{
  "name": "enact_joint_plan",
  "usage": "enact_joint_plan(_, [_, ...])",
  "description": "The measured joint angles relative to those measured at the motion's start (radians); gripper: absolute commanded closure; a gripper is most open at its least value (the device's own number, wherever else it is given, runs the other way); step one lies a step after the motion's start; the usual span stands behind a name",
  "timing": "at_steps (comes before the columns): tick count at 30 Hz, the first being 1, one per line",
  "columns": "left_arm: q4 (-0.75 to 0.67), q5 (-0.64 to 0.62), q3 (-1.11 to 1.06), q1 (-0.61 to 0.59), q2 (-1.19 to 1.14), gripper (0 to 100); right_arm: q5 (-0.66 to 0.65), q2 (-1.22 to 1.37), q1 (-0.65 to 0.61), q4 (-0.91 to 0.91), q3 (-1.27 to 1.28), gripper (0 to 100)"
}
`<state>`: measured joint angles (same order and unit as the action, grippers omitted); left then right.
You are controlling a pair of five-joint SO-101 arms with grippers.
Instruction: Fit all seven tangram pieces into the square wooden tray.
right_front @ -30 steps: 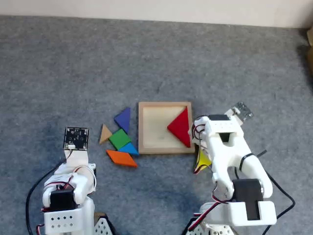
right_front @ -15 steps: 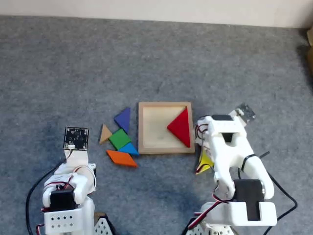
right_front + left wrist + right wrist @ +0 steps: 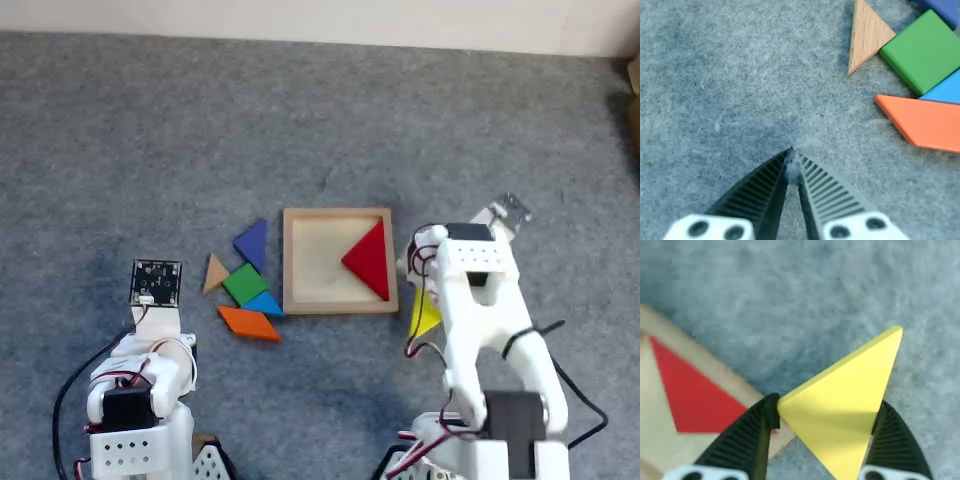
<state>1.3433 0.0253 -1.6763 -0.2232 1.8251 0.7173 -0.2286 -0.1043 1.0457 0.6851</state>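
Grey fibrous felt covering [image 3: 330, 120] spans the whole table surface. Pale cream strip [image 3: 300, 18] runs along its far edge. Brown object [image 3: 634, 85], cut off at the high view's right edge, unidentifiable.

The grey cloth [image 3: 150, 130] is matt and fuzzy. The tray [image 3: 336, 212] is bare pale wood; the yellow triangle [image 3: 840, 410] is smoothly painted, the tan triangle [image 3: 867, 32] raw-grained.

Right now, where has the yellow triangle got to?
In the high view the yellow triangle is just right of the square wooden tray, by its lower right corner. The right wrist view shows it gripped in the right pincer.
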Motion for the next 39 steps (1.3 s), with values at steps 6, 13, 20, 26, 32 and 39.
enact_joint_plan(6, [0.0, 0.0, 0.0, 0.0, 0.0, 100, -0.258, -0.043, 0.0, 0.0, -0.026, 82.1])
enact_joint_plan(13, [0.0, 0.0, 0.0, 0.0, 0.0, 100, -0.571, -0.044, 0.0, 0.003, -0.109, 82.4])
enact_joint_plan(20, [0.0, 0.0, 0.0, 0.0, 0.0, 100, -0.822, -0.044, -0.072, 0.003, -0.126, 82.4])
enact_joint_plan(26, [0.0, 0.0, 0.0, 0.0, 0.0, 100, -1.0, -0.044, -0.153, 0.003, -0.126, 82.4])
enact_joint_plan(32, [0.0, 0.0, 0.0, 0.0, 0.0, 100, -1.157, 0.087, -0.186, 0.006, -0.252, 82.4])
enact_joint_plan(39, [0.0, 0.0, 0.0, 0.0, 0.0, 100, -1.407, 0.325, -0.236, 0.14, -0.497, 82.4])
